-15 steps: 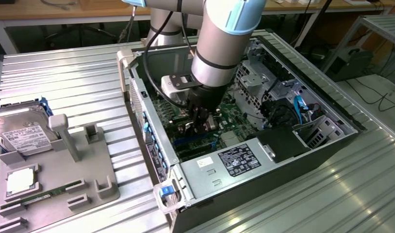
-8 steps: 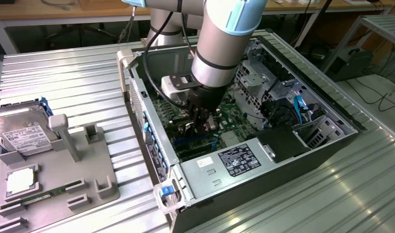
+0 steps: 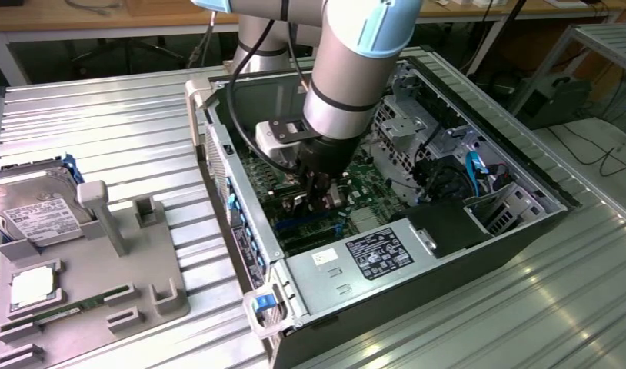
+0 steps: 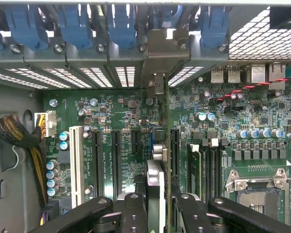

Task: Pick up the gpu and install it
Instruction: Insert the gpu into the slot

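Observation:
My gripper (image 3: 319,198) is down inside the open computer case (image 3: 518,231), just above the green motherboard (image 3: 370,184). In the wrist view the gripper (image 4: 162,213) is shut on the gpu (image 4: 164,160), which shows edge-on as a thin card between the two black fingers (image 4: 134,213). The card runs away from the fingers toward the case's rear wall. Its silver bracket (image 4: 157,58) stands against the row of rear slot openings. The card's lower edge lies along the line of a black expansion slot (image 4: 175,155); whether it sits in the slot I cannot tell.
Blue slot latches (image 4: 72,26) line the rear wall. Black slots (image 4: 96,160) and a white one (image 4: 76,165), a cable bundle (image 4: 17,136) and the CPU socket (image 4: 257,189) surround the card. A grey fixture (image 3: 138,277) on the exterior view's left holds a hard drive (image 3: 31,211) and a green memory stick (image 3: 61,315).

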